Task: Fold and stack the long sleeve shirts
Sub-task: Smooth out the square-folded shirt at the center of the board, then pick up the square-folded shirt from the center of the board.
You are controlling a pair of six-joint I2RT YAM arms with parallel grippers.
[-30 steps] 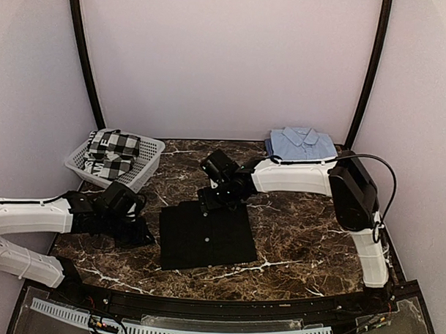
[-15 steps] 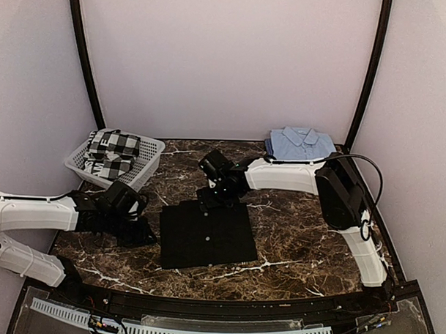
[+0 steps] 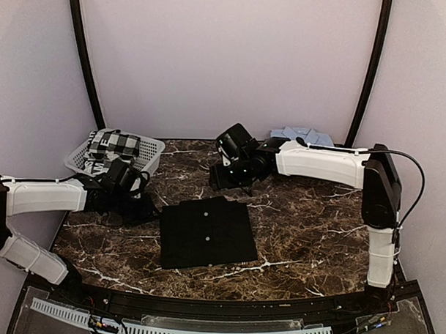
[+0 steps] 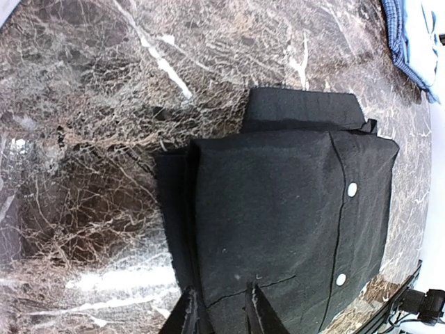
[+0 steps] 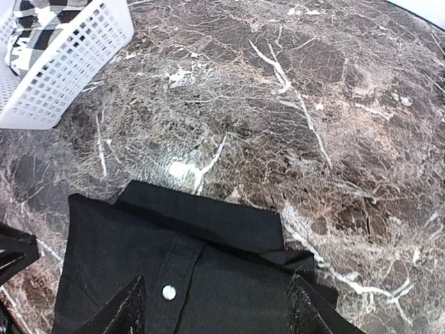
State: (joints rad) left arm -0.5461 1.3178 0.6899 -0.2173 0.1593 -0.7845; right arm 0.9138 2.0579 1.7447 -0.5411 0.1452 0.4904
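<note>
Folded black shirt (image 3: pixel 207 232) at desk (image 3: pixel 301 236) centre; light blue shirt (image 3: pixel 306 133) folded at 1 o'clock. Both empty: left fingers (image 4: pixel 189 314) slightly parted, right fingers (image 5: pixel 115 316) wide. Risk: a one-edge lift may let the folds sag open.

This is a robotics lab booth, not a home laundry room — plain pale walls (image 3: pixel 226 64) close in three sides, and black poles (image 3: pixel 82 59) curve up the back corners. Two white-and-black robot arms, the left arm (image 3: pixel 42 197) and the right arm (image 3: pixel 318 161), reach over a marble-patterned table (image 3: pixel 308 236), with a loose black cable (image 3: pixel 411 181) looping off the right one. A slotted white cable duct (image 3: pixel 202 332) runs along the near edge. The only household things are few — a white plastic basket (image 3: pixel 151 156) of checked cloth (image 3: pixel 115 145), a folded black shirt (image 3: pixel 207 232) and a folded light blue shirt (image 3: pixel 305 133).
</note>
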